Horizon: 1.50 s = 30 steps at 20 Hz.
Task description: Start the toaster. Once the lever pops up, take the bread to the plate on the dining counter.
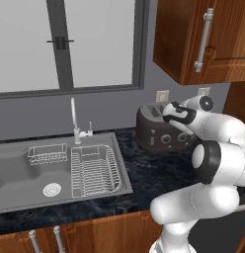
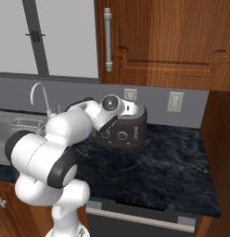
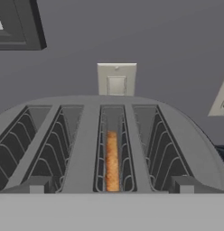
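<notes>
The dark rounded toaster stands on the dark worktop against the wall. From the hand view I look down across its top at four slots. The bread, a thin tan slice, sits upright deep in the third slot from the left. My gripper hovers just above the toaster's front top edge, pointing toward the wall. It is open and nothing lies between its fingers. The plate and the dining counter are out of view.
A steel sink with a wire dish rack and a faucet lies left of the toaster. Wall outlets sit behind it. Wooden upper cabinets hang overhead. Bare dark worktop stretches to the right.
</notes>
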Available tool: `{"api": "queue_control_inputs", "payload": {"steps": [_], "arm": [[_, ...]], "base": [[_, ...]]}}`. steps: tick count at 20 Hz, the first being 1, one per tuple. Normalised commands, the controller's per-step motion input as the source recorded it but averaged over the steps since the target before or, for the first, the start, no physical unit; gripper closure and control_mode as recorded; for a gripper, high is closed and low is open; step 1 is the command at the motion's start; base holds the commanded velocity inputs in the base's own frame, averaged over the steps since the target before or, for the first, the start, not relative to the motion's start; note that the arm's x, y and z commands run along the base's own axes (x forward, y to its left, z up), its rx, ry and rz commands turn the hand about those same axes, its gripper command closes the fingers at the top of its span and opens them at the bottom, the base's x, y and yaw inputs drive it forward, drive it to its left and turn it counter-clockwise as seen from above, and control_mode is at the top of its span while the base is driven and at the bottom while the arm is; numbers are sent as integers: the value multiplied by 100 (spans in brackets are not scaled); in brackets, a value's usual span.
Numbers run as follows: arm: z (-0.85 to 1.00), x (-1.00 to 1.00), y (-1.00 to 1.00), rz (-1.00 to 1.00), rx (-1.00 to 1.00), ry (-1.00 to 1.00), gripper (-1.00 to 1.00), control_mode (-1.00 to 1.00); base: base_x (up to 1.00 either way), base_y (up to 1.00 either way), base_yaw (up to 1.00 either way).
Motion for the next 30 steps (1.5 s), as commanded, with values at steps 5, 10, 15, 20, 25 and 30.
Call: {"api": "queue_control_inputs", "payload": {"steps": [5,10,15,20,25,30], "arm": [[0,0,0,1,0,0,-100,-100],[0,0,0,0,0,0,-100,-100],[0,0,0,0,0,0,-100,-100],[0,0,0,0,0,0,-100,-100],[0,0,0,0,0,0,-100,-100],[0,0,0,0,0,0,-100,-100]], "base": [[0,0,0],[0,0,0],[0,0,0],[0,0,0],[0,0,0],[0,0,0]]}}
